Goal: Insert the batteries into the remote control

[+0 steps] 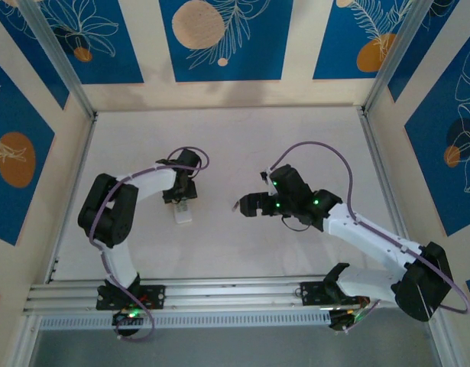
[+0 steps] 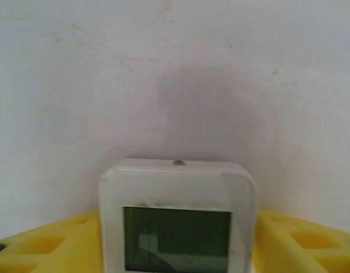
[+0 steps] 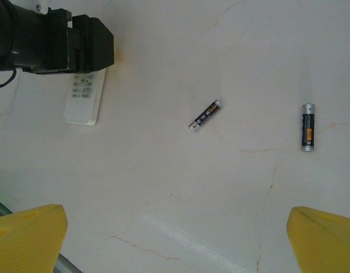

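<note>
The remote control (image 1: 183,215) is lying flat and face up on the white table (image 1: 296,145), left of centre. Its long axis is running roughly from the near edge toward the far one. Its button end is pointing back toward the arm bases, and its display end is sitting under the left gripper (image 1: 182,203).

From the left wrist, the dark display is facing the lens, and the yellow fingers (image 2: 44,244) are flanking the remote's two long sides. Whether they are pressing on it or merely standing beside it cannot be told.

From the right wrist, two batteries are lying loose on the table, well apart from the remote and from each other. One battery (image 3: 205,115) is lying aslant nearer the remote, while the other battery (image 3: 307,127) is lying almost straight up the picture.

The right gripper (image 3: 175,242) is hovering above them with its fingers spread wide, holding nothing.
</note>
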Controlling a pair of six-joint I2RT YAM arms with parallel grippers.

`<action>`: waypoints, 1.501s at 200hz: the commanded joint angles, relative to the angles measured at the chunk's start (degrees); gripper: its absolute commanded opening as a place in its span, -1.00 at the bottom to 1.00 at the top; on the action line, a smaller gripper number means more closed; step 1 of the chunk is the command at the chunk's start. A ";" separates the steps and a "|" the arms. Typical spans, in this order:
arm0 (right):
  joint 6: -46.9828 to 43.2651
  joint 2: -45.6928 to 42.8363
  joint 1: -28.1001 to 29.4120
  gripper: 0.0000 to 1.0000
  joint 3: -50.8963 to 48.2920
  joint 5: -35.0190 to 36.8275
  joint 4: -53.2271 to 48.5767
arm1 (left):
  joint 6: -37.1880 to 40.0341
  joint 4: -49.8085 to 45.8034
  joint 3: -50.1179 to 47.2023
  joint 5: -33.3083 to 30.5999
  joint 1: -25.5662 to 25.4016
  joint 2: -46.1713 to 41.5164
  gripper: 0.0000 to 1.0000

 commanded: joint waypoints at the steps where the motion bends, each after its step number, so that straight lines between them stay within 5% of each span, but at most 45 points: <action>1: 1.08 -1.97 -0.34 0.99 0.18 0.22 -1.30 | -0.92 1.51 -1.87 2.98 0.15 -1.08 0.13; 58: 7.99 -4.14 -6.03 0.98 1.15 -10.90 7.15 | -0.95 12.94 -6.55 20.57 1.34 -18.83 -0.13; 133: 26.17 5.34 -13.04 0.99 -1.25 -41.18 46.19 | -15.41 44.03 -9.50 42.78 1.08 -32.40 -0.18; 222: 29.00 11.13 -9.54 1.00 3.62 -43.69 55.61 | -25.27 63.86 -6.55 48.55 -1.81 -28.75 -0.22; 257: 29.49 12.07 -8.76 0.40 4.35 -43.77 57.38 | -26.82 67.68 -5.84 49.82 -2.95 -27.03 -0.22; 300: 28.43 10.74 -9.00 0.03 4.23 -43.48 57.45 | -27.46 69.07 -6.48 50.22 -3.27 -26.98 -0.22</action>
